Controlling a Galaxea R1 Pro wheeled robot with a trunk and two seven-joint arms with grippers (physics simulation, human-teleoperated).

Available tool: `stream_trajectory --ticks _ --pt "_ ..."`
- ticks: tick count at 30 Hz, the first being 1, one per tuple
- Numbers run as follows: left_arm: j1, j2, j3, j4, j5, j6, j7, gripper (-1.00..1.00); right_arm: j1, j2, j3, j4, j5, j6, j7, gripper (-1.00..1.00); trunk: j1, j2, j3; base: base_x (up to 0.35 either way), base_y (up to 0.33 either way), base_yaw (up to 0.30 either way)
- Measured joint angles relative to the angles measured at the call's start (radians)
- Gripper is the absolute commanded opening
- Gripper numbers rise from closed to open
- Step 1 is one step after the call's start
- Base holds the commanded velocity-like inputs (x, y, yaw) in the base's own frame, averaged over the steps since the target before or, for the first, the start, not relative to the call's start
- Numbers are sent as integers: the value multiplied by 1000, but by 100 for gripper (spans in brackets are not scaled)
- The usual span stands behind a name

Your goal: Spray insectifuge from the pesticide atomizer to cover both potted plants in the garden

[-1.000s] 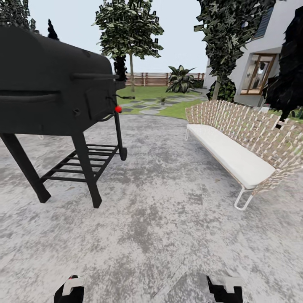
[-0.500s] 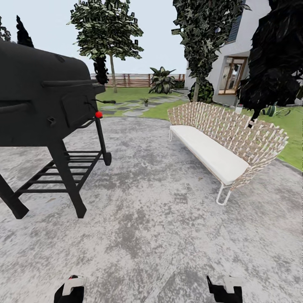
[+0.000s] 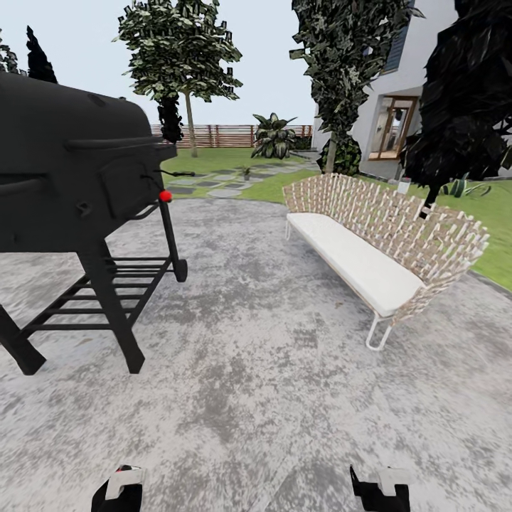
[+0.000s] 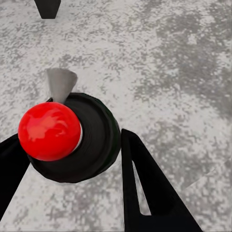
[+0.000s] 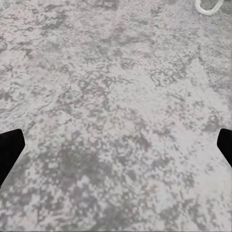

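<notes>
While the robot stands on the grey paved patio [image 3: 270, 370], a black barbecue grill [image 3: 78, 171] on legs rises at the left and a woven bench [image 3: 377, 242] with a white cushion sits at the right. Beyond the paving, stepping stones [image 3: 213, 186] cross the lawn [image 3: 213, 160] toward a brown slat fence [image 3: 227, 135]. A tiny green plant in a pot [image 3: 247, 173] stands among the stones, possibly one of the potted plants, though it is too small to be sure. Low in the head view, the left gripper [image 3: 118, 489] and right gripper [image 3: 380, 488] hang over the patio. Both have their fingers spread apart and hold nothing; between the left gripper's fingers [image 4: 145, 188] shows a round black object with a red ball [image 4: 67, 135].
</notes>
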Motion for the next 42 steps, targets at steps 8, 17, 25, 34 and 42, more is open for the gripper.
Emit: stream_trajectory --ticks 8,17,25,34,42 --pt "0 3 4 1 5 2 2 -100 1 1 1 32 0 -29 0 100 0 0 0 336 -54 0" --pt "20 -4 4 1 4 2 1 -100 0 2 2 89 3 -202 8 100 0 0 0 340 -3 0" --pt "20 -5 4 1 6 2 0 -100 0 6 3 90 4 -203 7 100 0 0 0 340 0 0" --pt "20 -5 4 0 7 2 1 -100 0 8 2 90 4 -203 3 100 0 0 0 340 0 0" --pt "20 -5 4 1 7 2 1 -100 0 6 2 91 4 -203 3 100 0 0 0 340 0 0"
